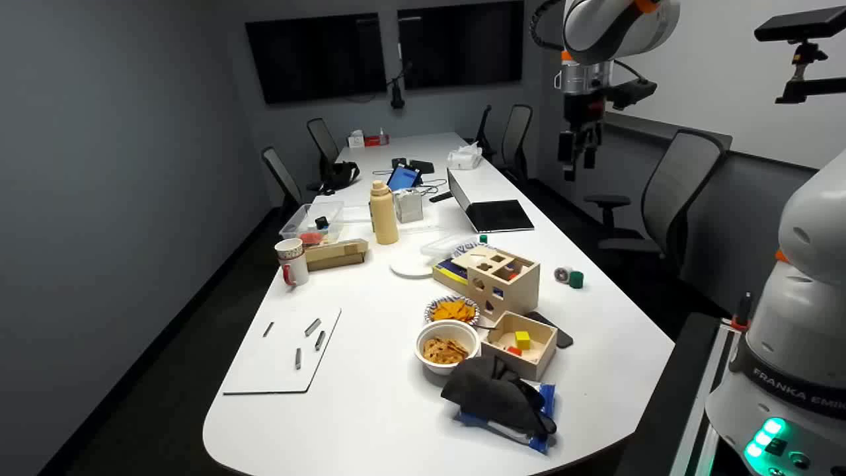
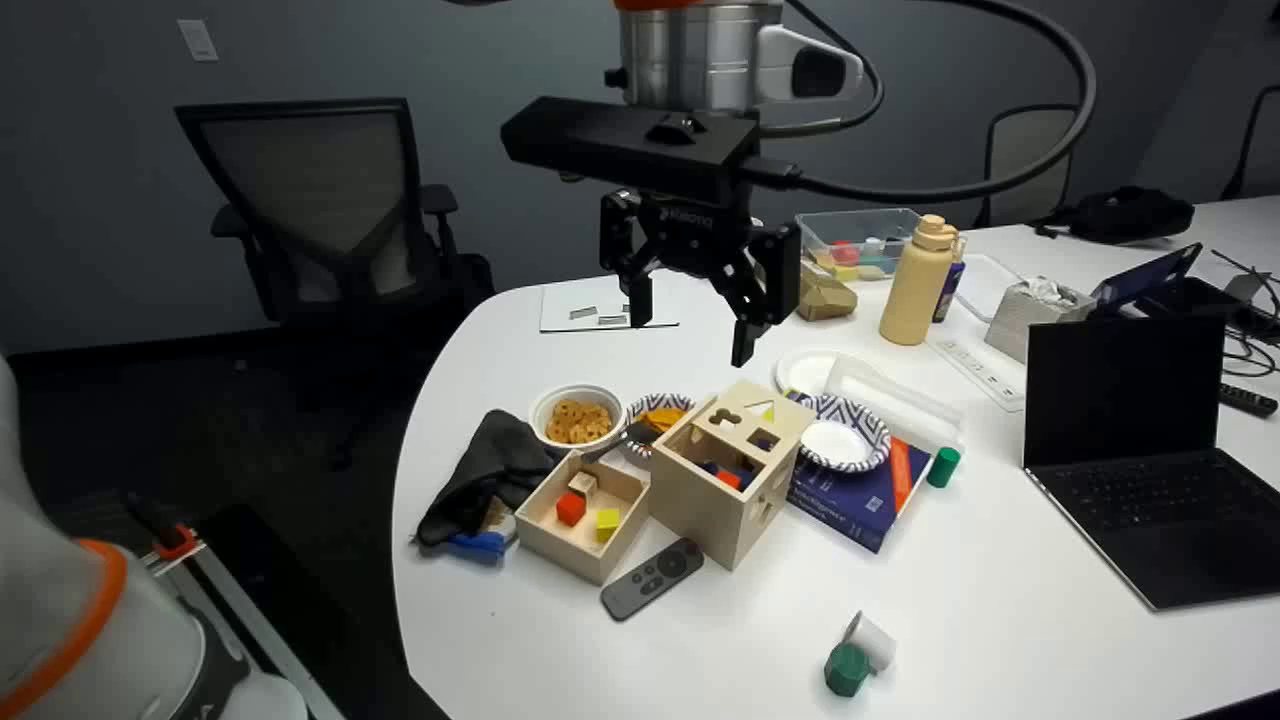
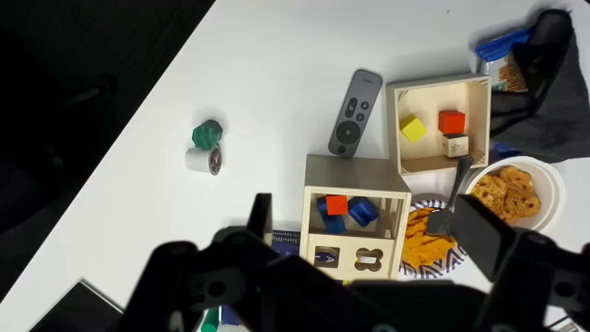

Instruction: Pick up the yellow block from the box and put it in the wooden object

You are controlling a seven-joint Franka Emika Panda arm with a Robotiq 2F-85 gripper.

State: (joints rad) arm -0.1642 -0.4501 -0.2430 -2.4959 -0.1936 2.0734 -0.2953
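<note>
Jaws gape, yellow block (image 3: 413,128) showing everywhere, wall screens (image 1: 462,47) only in an exterior view.

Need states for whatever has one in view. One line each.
Pincer: open, empty
Box: open-topped, occupied
Yellow block: in the box, ungrasped
Wooden object: top partly open, pieces inside
White bowl: upright, holding snacks
White pod: on its side
Laptop: open, screen dark
Tablet: screen lit
Tan bottle: upright, capped
Wall screens: dark

wrist view | blocks (image 3: 413,127) in box (image 3: 426,101) | remote (image 3: 355,113) left of box | sorter (image 3: 348,246) beside both
</note>
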